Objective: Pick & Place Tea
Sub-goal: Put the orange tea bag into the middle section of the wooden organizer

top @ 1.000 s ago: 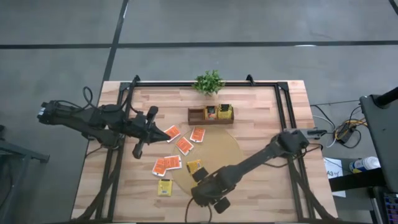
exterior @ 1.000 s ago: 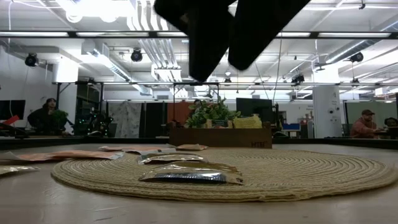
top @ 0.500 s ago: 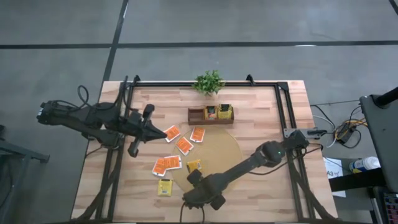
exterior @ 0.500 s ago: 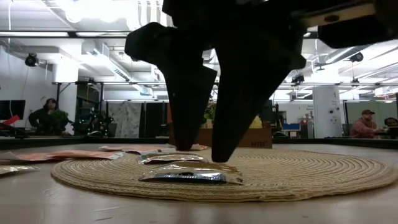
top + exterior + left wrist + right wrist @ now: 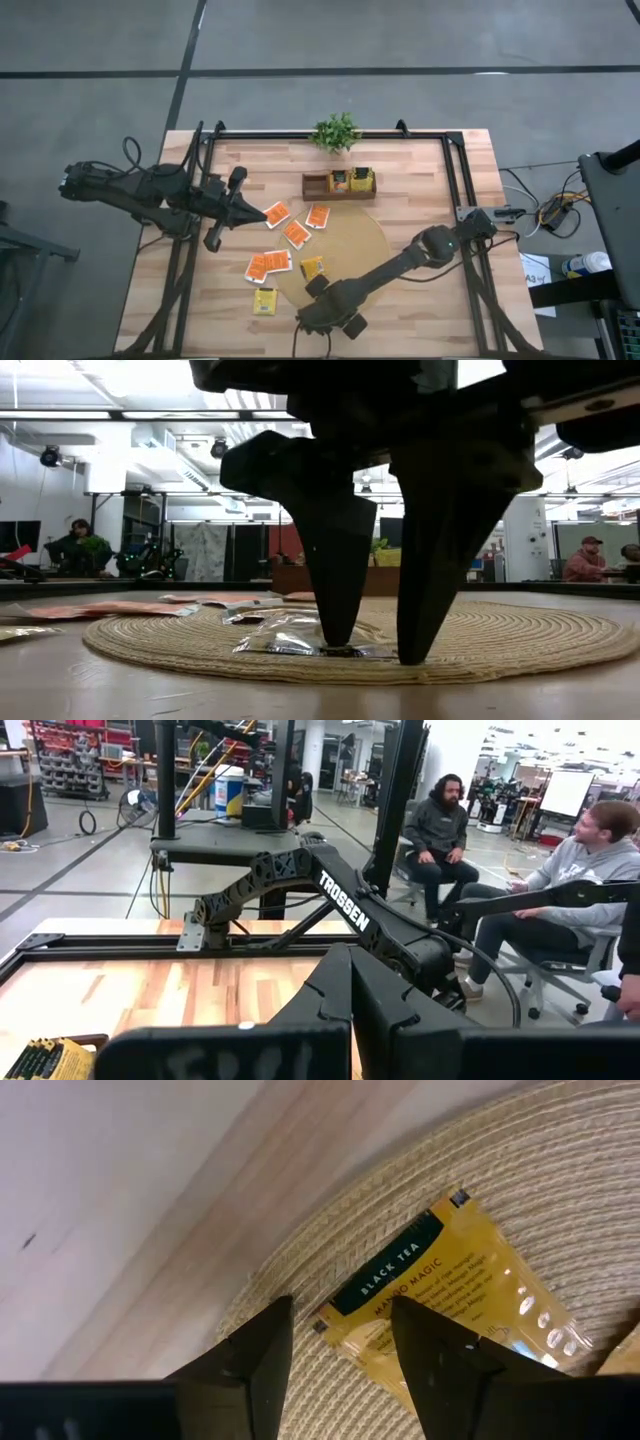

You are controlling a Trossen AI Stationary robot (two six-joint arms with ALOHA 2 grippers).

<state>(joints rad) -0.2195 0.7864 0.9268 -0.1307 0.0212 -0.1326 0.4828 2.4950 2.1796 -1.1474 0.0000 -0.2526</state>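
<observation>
Tea packets (image 5: 285,235) lie scattered on my counter (image 5: 430,180), some orange-red on the bare wood, others on the round woven mat (image 5: 355,240). I have the right gripper (image 5: 375,650) down at the mat's near edge, its jaws spread, tips straddling one end of a yellow packet (image 5: 445,1295) lying flat there, not pinching it. The left gripper (image 5: 222,207) hangs by the counter's left side, jaws pressed together, empty.
</observation>
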